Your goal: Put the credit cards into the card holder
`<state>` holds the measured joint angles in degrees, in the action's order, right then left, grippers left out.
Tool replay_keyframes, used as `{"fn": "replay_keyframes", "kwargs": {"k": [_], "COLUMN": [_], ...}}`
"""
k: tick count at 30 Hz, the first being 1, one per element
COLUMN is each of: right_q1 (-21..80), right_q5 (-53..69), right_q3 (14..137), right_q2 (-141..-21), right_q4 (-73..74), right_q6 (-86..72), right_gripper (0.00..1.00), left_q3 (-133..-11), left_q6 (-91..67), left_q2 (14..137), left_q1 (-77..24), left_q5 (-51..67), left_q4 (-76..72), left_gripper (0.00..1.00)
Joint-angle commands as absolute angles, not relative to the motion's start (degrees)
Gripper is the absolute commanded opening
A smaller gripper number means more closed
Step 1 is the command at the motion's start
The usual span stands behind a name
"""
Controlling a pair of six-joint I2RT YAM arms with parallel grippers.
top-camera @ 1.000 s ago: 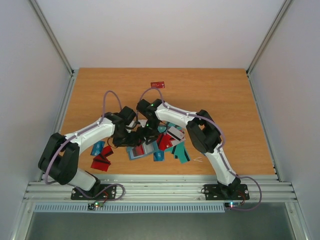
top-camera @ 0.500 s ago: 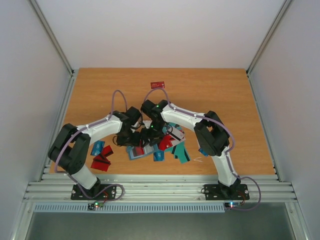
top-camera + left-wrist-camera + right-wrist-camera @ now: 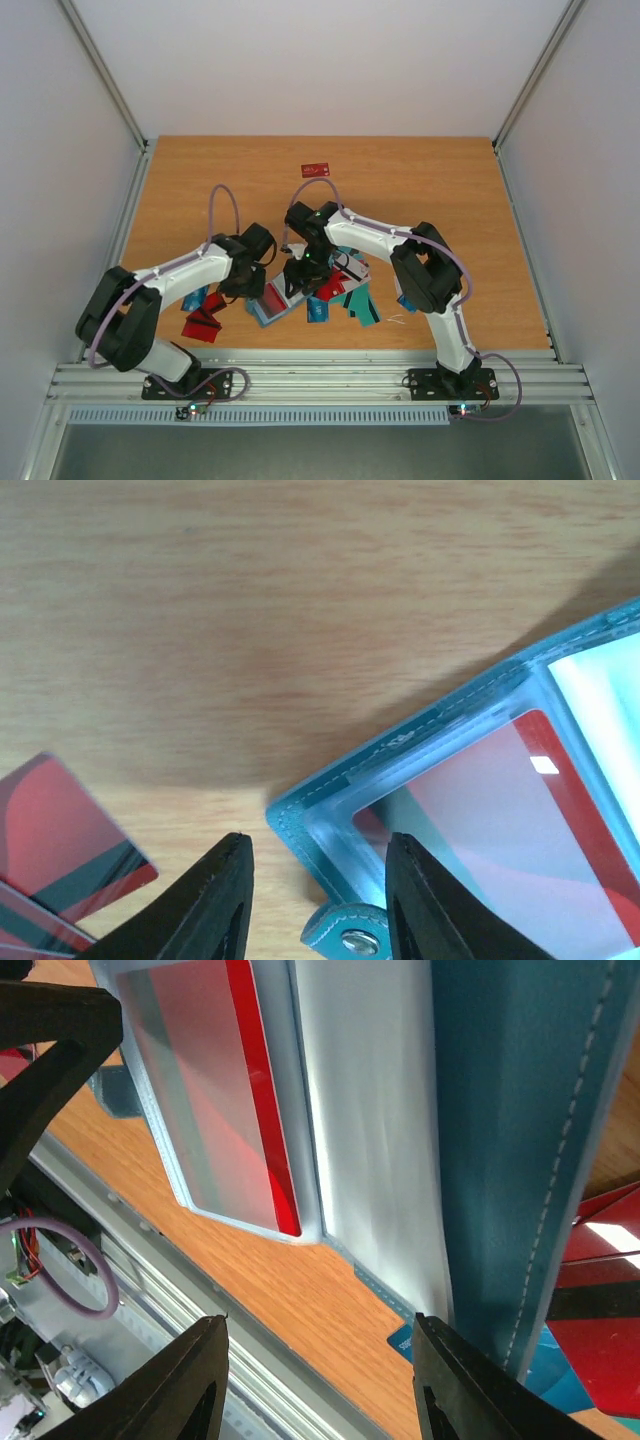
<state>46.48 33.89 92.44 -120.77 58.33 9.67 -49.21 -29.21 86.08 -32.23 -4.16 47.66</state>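
I see the holder lying open, near centre, just left of the cards; the arms hide its far part. My left gripper is spread at the holder's corner, gripping nothing. The right gripper is spread too, over the empty pocket beside the pocketed red card. Both wrist views cut the holder off.

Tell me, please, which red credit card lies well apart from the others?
The red card lying alone toward the far edge of the table; the other red cards crowd around the card holder near the front edge.

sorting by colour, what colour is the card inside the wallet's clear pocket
Red card, clearest in the left wrist view.
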Motion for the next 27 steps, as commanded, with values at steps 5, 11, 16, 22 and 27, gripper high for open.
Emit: {"fn": "replay_keyframes", "kwargs": {"k": [5,11,16,22,27], "right_q1": [46.19,46.86,48.49,49.04,49.02], "right_q5": [36.3,39.75,40.93,40.31,36.6], "right_q3": [95.12,97.96,102.64,104.92,107.26], "right_q2": [-117.28,-117.34,-121.33,-126.62,-129.61], "right_q4": [60.07,59.2,59.49,58.39,60.39], "right_q6": [10.92,10.85,10.03,8.65,9.18], "right_gripper": [0.52,0.51,0.48,0.41,0.34], "left_q3": [-43.79,-39.97,-38.48,-36.25,-34.51], "left_q6": [-36.11,-39.36,-39.77,-42.5,-43.4], "left_q2": [78.78,72.34,72.36,72.08,72.37], "left_q1": [-32.43,-32.42,-32.43,-32.37,-32.39], "left_q5": [-6.83,-5.24,-5.18,-4.5,-3.36], "left_q4": [43.59,42.12,42.33,40.77,37.13], "left_gripper": [0.3,0.22,0.2,0.17,0.15]}}
